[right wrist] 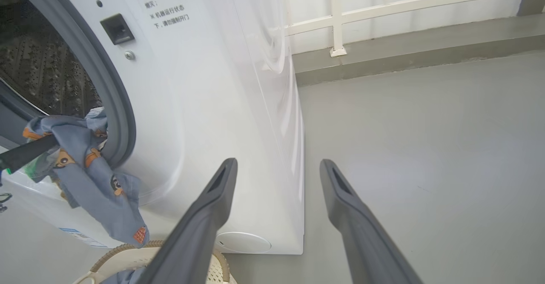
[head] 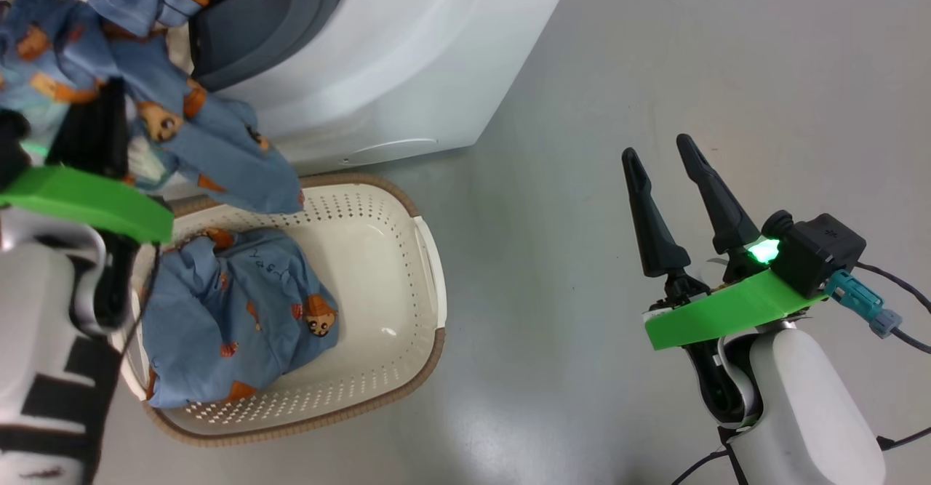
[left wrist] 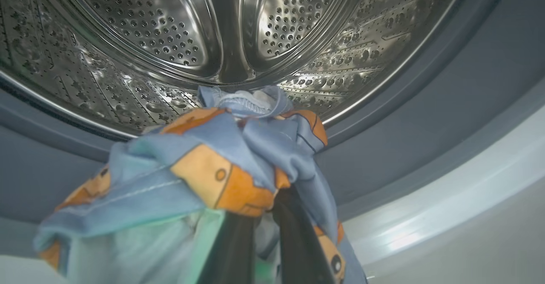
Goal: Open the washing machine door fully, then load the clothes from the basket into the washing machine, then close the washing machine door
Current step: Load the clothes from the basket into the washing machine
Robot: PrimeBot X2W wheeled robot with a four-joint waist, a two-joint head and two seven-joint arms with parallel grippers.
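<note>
One blue cloth pinched in left jaws, maybe grazing gasket; right jaws spread over floor.

The robot's right gripper had two tapered black fingers above a bright green bracket and a black camera block beside a glowing green light; a teal-plugged cable ran from the camera block, while the left forearm carried black lettering.
</note>
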